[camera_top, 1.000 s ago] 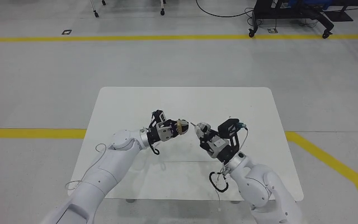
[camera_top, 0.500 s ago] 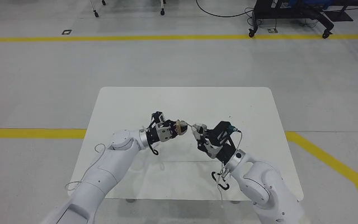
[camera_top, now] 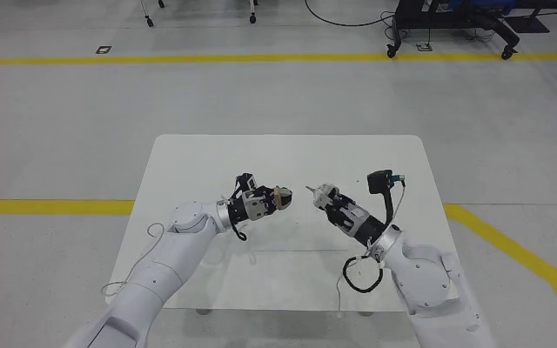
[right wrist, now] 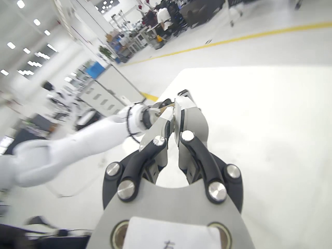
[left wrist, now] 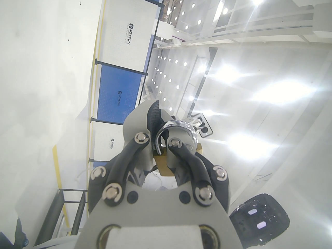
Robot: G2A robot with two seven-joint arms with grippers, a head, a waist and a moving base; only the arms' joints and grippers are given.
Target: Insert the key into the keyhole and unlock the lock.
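Left claw [camera_top: 276,198] is shut tight on the lock [camera_top: 281,197]. It is held up off the table [camera_top: 374,157], a little to the robot's left of the middle. From the left wrist, the chrome shackle [left wrist: 176,128] arches across between the two fingers [left wrist: 141,128], and the brass body [left wrist: 166,165] sits just behind it, pinched from both sides.

Right claw [camera_top: 319,193] is closed almost fully on the key [right wrist: 177,116]. The flat head sits edge-on between the fingers [right wrist: 193,116], which leave no more opening than the metal is thick. The blade [camera_top: 309,186] sticks out past the fingertips and points across at the lock.

The two claws face each other over the middle of the table, roughly level. Key and lock are apart — from above there is a plain gap of bare table between blade tip and brass body, so the key is not in. From the right wrist, the left claw [right wrist: 155,108] and the lock [right wrist: 166,104] sit just beyond the key tip, close to in line with it.

I can't make out the keyhole from any angle — too small from above, and hidden by the fingers up close.

A black cable [camera_top: 359,275] loops under the right arm near the table's near edge.
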